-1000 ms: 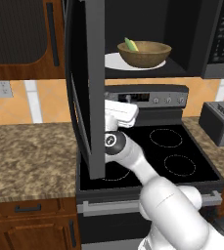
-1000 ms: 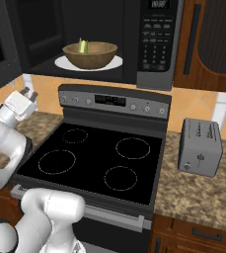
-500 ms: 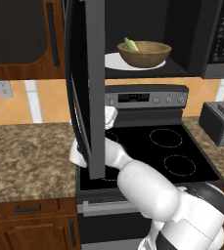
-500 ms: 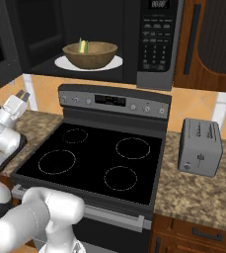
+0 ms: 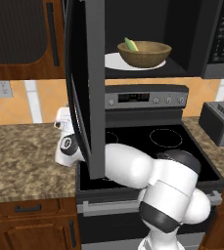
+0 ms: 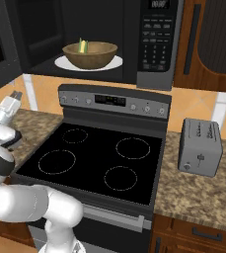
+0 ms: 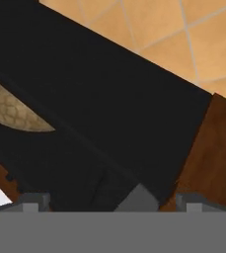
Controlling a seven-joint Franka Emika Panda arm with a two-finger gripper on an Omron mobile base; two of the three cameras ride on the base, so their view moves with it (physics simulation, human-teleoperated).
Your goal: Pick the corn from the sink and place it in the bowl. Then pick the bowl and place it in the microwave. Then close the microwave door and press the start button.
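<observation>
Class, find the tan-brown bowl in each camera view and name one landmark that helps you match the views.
Left base view: bowl upper right of centre, inside the open microwave.
Right base view: bowl upper left of centre.
Hand view: partly in it, at the left edge.
Shared landmark: white plate under the bowl.

Left base cam looks fwd from behind-left, right base cam from behind-right; both share stove [image 5: 147, 146] & open microwave [image 6: 134, 44]. Hand cam sits v. close to microwave door [image 7: 94, 108], tilted.
</observation>
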